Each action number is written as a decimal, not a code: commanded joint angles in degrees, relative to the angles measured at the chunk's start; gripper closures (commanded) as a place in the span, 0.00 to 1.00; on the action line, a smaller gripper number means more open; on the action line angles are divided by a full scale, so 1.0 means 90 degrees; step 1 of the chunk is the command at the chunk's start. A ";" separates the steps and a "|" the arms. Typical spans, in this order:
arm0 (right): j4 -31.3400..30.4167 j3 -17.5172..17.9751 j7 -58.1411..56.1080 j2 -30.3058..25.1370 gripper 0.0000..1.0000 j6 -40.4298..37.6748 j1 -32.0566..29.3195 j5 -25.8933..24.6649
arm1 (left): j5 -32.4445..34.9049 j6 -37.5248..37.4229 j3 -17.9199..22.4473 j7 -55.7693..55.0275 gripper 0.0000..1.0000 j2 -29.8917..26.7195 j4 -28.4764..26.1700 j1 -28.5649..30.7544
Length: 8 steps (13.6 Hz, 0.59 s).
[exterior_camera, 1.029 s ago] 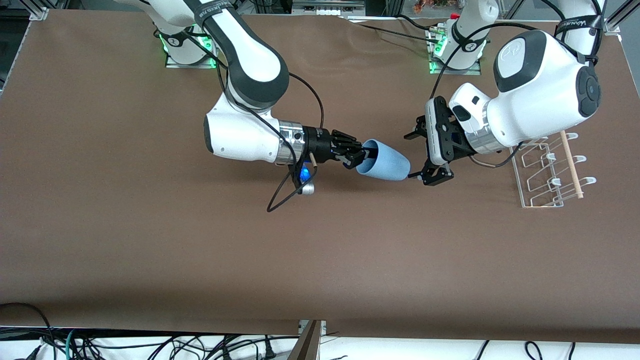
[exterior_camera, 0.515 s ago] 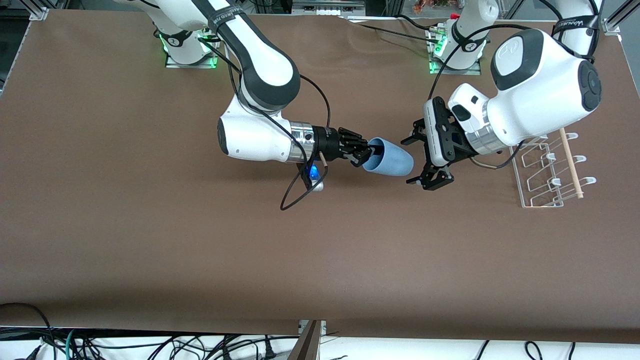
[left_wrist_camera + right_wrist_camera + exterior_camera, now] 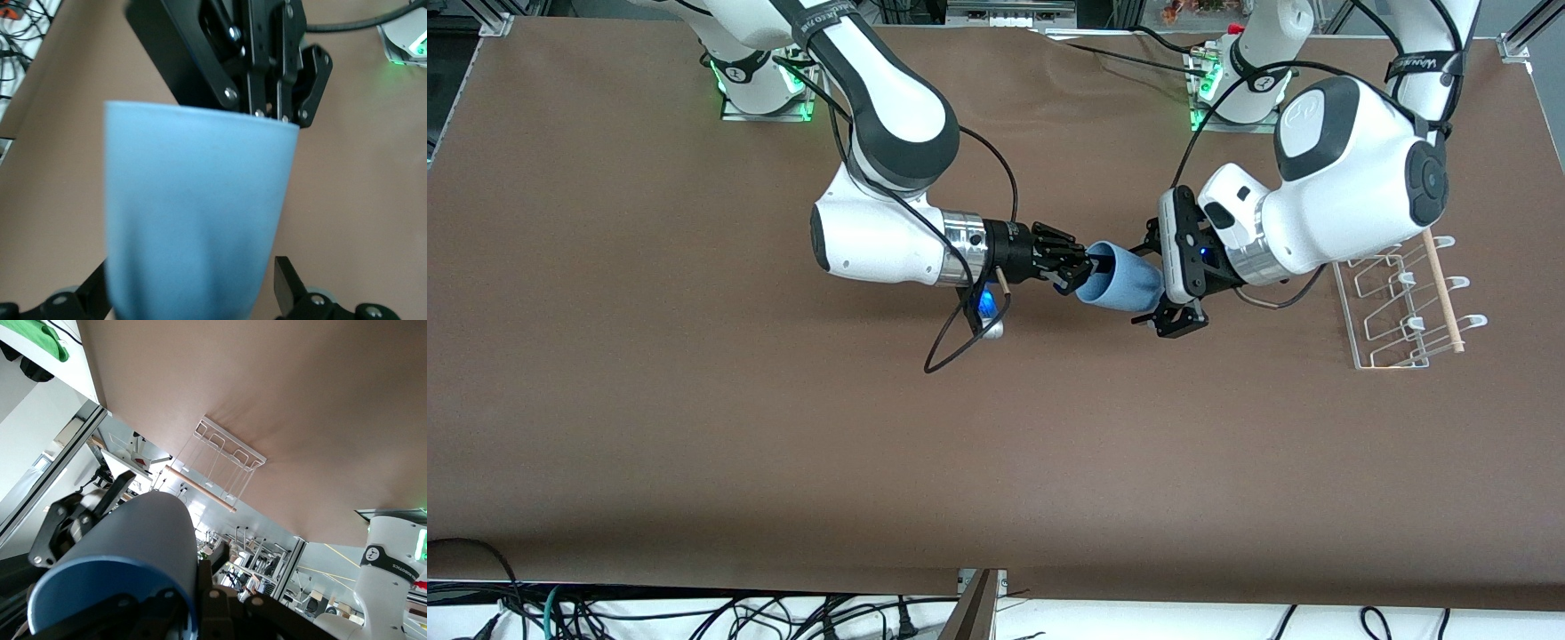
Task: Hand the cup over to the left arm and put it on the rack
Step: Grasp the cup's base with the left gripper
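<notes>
The light-blue cup [image 3: 1125, 283] lies sideways in the air over the table's middle. My right gripper [image 3: 1074, 271] is shut on its rim, one finger inside the mouth; the right wrist view shows this grip [image 3: 193, 600] on the cup [image 3: 127, 547]. My left gripper [image 3: 1160, 284] is open with its fingers on either side of the cup's narrow base. In the left wrist view the cup [image 3: 193, 220] fills the space between the open fingers [image 3: 288, 283], with a gap still showing. The rack [image 3: 1400, 302] stands at the left arm's end of the table and shows in the right wrist view [image 3: 223, 463].
A wooden dowel [image 3: 1440, 289] runs along the rack's outer side. A black cable loop [image 3: 951, 347] hangs from the right wrist close to the brown table [image 3: 783, 444]. Both arm bases stand along the table's edge farthest from the front camera.
The right arm carried the cup a little toward the left arm, then held. The left gripper moved in over the cup's base, so its open fingers now straddle it.
</notes>
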 commanded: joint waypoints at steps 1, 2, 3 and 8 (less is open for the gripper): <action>0.0251 -0.0002 0.0130 0.0056 1.00 -0.0065 0.0012 0.0056 | -0.0148 -0.0021 -0.0102 0.0357 0.46 0.0025 0.0063 -0.0029; 0.0251 -0.0002 0.0130 0.0056 1.00 -0.0065 0.0012 0.0066 | -0.0158 -0.0021 -0.0102 0.0368 0.61 0.0015 0.0073 -0.0019; 0.0251 -0.0002 0.0130 0.0056 1.00 -0.0065 0.0012 0.0066 | -0.0158 -0.0021 -0.0102 0.0368 0.75 0.0005 0.0073 0.0000; 0.0231 -0.0031 0.0372 0.0036 0.05 -0.0182 -0.0163 0.0027 | -0.0285 -0.0031 -0.0102 0.0368 1.00 0.0005 0.0073 0.0050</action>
